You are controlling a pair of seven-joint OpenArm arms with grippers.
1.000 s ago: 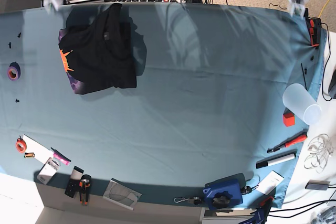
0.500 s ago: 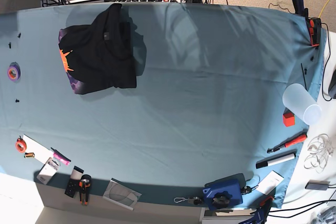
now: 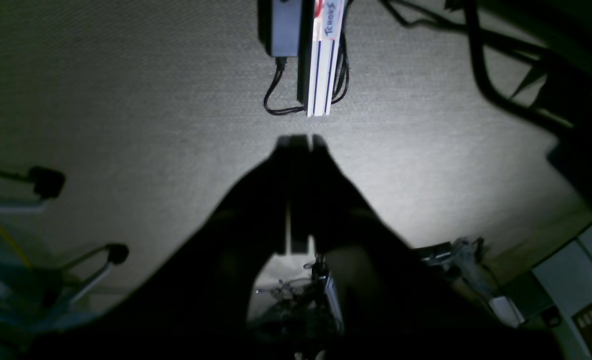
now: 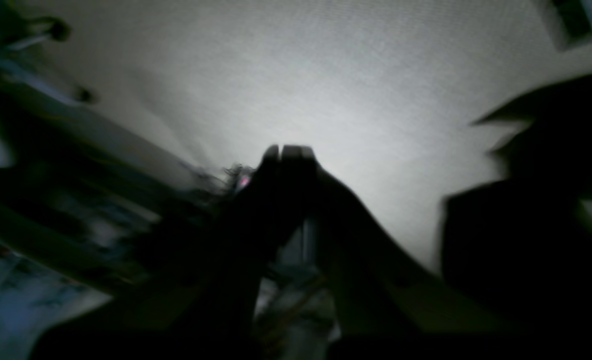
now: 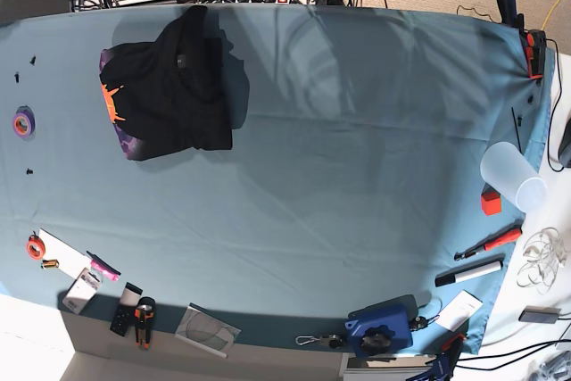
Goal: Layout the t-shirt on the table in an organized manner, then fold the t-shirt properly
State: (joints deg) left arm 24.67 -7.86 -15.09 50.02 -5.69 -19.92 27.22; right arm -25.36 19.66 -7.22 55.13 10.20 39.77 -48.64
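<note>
Black t-shirt (image 5: 165, 91) folded into a bundle, far left of blue pouch (image 5: 378, 328) on tabletop (image 5: 303, 194). Both claws narrow, empty (well off cloth). If retouching: pinch raised flap lightly, lay flat, smooth outward.

In the left wrist view, dark handwritten lettering that seems to read "TCHOUS", its final letters uncertain, runs lengthwise on the pale upper part of a slim, white, blue-striped upright strip (image 3: 322, 75), just beside a grey rectangular box with a black cable. A red mark sits at the top of the same strip, cut off by the upper edge of the view and too incomplete to read. In the base view, the small white box with dark markings (image 5: 82, 291) on the teal-blue cloth-covered worktop (image 5: 357, 211) bears print too small to make out.
</note>
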